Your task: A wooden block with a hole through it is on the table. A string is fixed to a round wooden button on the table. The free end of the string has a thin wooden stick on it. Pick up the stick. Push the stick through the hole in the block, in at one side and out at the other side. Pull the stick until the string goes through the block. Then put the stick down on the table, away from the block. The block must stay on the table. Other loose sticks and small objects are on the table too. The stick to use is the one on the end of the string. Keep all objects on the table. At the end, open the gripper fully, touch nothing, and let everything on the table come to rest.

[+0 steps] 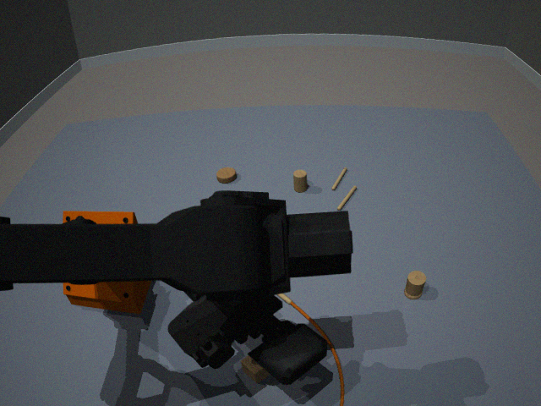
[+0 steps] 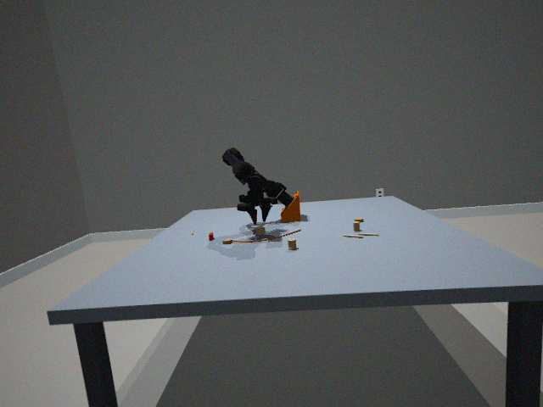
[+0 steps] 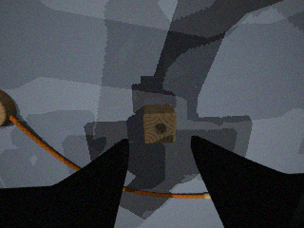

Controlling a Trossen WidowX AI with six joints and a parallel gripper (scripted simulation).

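The wooden block (image 1: 253,369) (image 2: 260,230) (image 3: 160,125) stands on the table, its round hole visible in the wrist view. My gripper (image 2: 260,222) (image 3: 160,142) is open about halfway and empty, pointing down above the block; its fingertips are hidden in the top view. The round button (image 2: 226,241) (image 3: 5,109) lies to one side. The orange string (image 1: 338,362) (image 2: 249,241) (image 3: 47,146) curves from it past the block, outside the hole. The stick (image 1: 284,298) (image 2: 295,231) (image 3: 206,196) on its end lies on the table, partly hidden by the arm in the top view and by a finger in the wrist view.
A wooden cylinder (image 1: 415,283) (image 2: 292,244) stands beyond the string. Another cylinder (image 1: 300,180) (image 2: 355,226), a disc (image 1: 226,174) (image 2: 358,220) and two loose sticks lie farther off. A red cylinder (image 2: 210,236) and a small stick (image 2: 192,231) are beyond the button. The orange base (image 1: 100,297) (image 2: 291,212) is behind.
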